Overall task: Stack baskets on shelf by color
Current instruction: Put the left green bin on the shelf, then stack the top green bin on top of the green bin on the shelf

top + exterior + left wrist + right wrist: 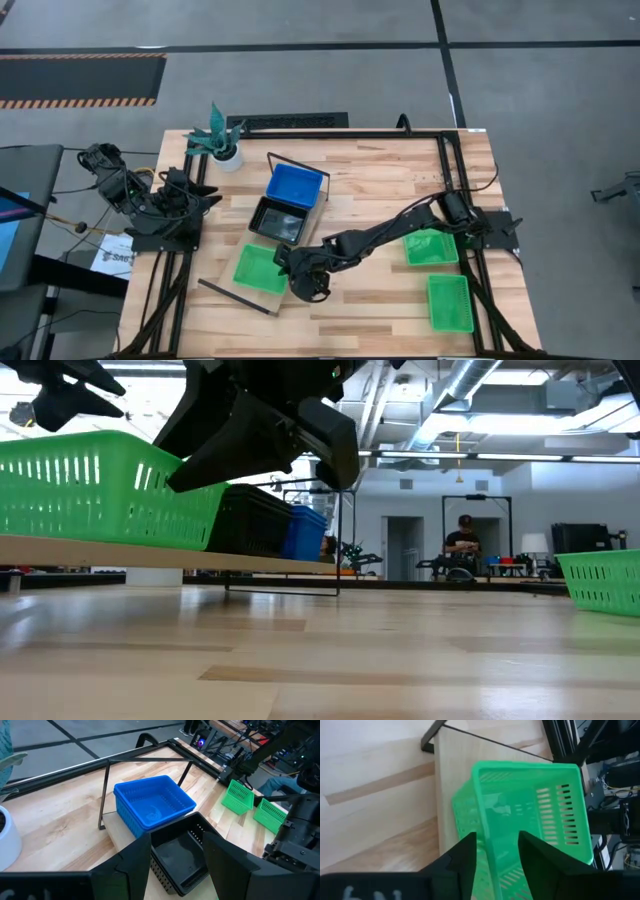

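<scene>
The shelf (pixel 250 297) is a light plank lying slantwise on the table, with black wire frames at its ends. On it, from far end to near end, rest a blue basket (pixel 295 185), a black basket (pixel 278 220) and a green basket (pixel 260 268), each on its bottom. Two more green baskets (pixel 432 246) (pixel 450 302) lie on the table at the right. My right gripper (pixel 497 855) is open above the shelf's green basket (pixel 530 820), with one finger on each side of its side wall. My left gripper (pixel 177 855) is open and waits at the table's left edge (pixel 165 200). My right gripper comes at the green basket from above, one finger (pixel 462 860) outside the side wall (pixel 487 840) and the other finger (pixel 540 860) inside. I cannot tell whether either finger touches the wall. The basket sits level on the plank (pixel 450 760).
A potted plant (pixel 222 145) stands at the table's far left corner. Black frame rails (pixel 450 170) run along the table's right and far sides. Bare tabletop lies between the shelf and the two green baskets. A person (pixel 465 545) sits far back in the room.
</scene>
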### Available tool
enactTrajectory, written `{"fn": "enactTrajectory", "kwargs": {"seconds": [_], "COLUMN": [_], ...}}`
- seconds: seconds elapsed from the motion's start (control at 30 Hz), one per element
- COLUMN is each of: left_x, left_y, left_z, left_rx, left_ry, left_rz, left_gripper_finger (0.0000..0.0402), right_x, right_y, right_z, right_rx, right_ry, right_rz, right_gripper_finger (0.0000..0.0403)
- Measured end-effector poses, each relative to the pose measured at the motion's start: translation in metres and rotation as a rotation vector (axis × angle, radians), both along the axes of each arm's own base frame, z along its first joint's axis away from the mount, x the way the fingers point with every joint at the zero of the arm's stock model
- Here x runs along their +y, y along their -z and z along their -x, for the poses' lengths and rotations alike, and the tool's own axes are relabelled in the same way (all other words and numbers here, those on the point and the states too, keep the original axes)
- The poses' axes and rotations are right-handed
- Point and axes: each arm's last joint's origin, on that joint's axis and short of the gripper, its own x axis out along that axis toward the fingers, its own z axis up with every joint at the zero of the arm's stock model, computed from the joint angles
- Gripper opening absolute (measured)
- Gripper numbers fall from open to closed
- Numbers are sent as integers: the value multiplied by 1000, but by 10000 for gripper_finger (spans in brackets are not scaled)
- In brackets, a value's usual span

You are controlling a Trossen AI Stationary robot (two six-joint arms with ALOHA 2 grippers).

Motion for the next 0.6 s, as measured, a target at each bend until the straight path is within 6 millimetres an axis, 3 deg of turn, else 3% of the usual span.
{"fn": "enactTrajectory", "kwargs": {"seconds": [0.17, 0.37, 0.47, 0.6], "left_x": [0, 0, 0, -1], "left_y": [0, 0, 0, 1], "left_z": [0, 0, 0, 0], "left_rx": [3, 14, 16, 26], "left_ry": [5, 18, 20, 34], "left_rz": [3, -2, -7, 3], "left_gripper_finger": [169, 169, 169, 169], "right_x": [3, 10, 10, 1], "right_y": [-4, -32, -44, -62], "right_z": [2, 17, 29, 57], "right_rx": [-1, 3, 83, 230], "right_ry": [9, 128, 294, 677], "right_rz": [-6, -117, -252, -453], "right_gripper_finger": [183, 194, 196, 192]}}
